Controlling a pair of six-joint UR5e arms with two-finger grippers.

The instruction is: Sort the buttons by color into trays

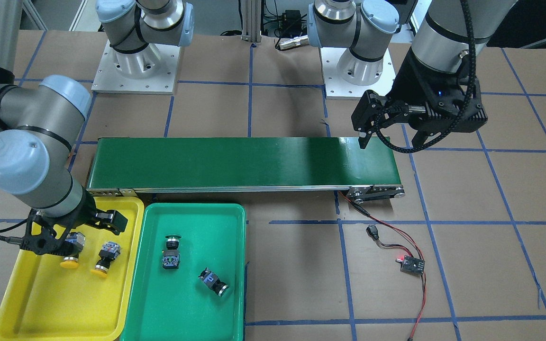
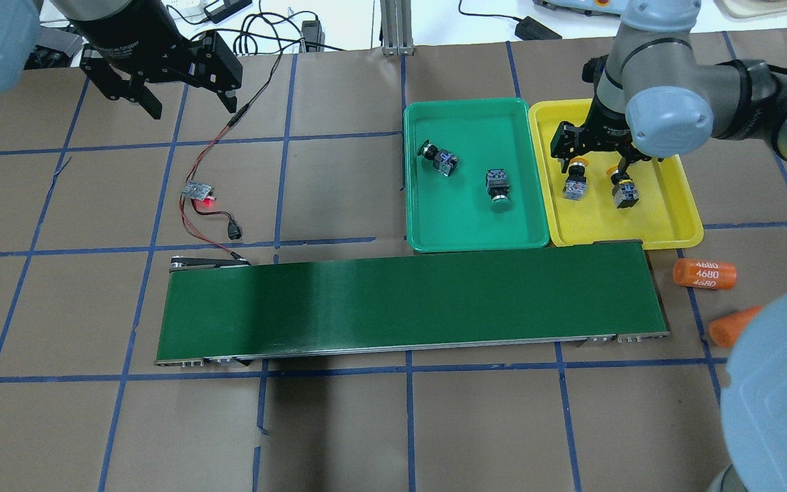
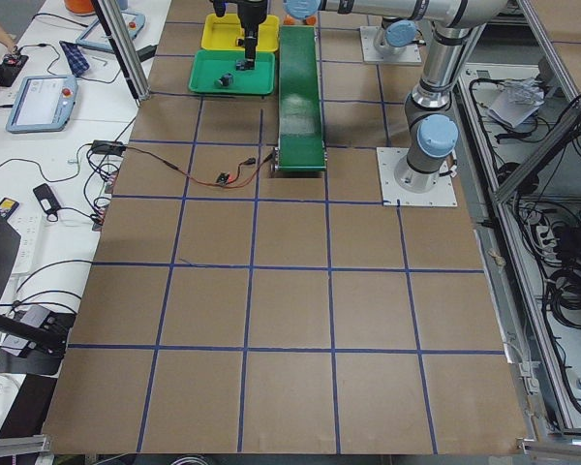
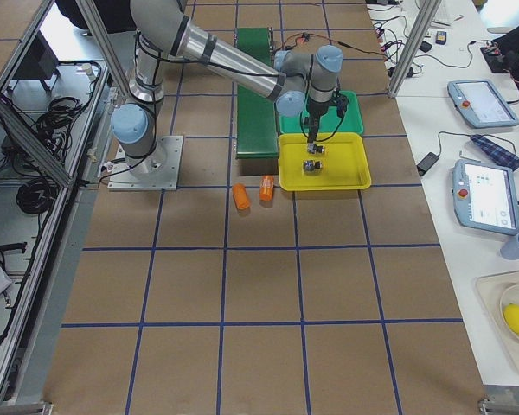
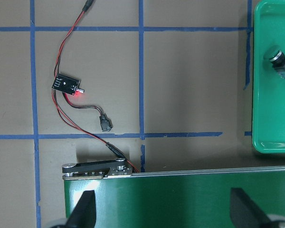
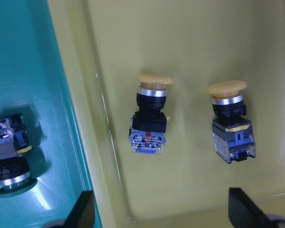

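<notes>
Two yellow-capped buttons lie side by side in the yellow tray; the right wrist view shows them on their sides. My right gripper hovers open just above them and holds nothing. Two green-capped buttons lie in the green tray. My left gripper is open and empty, high over the table near the conveyor's far end, away from both trays.
A long dark-green conveyor belt runs beside both trays. A small board with a red light and its wires lie near the belt's left end. Two orange cylinders lie right of the belt.
</notes>
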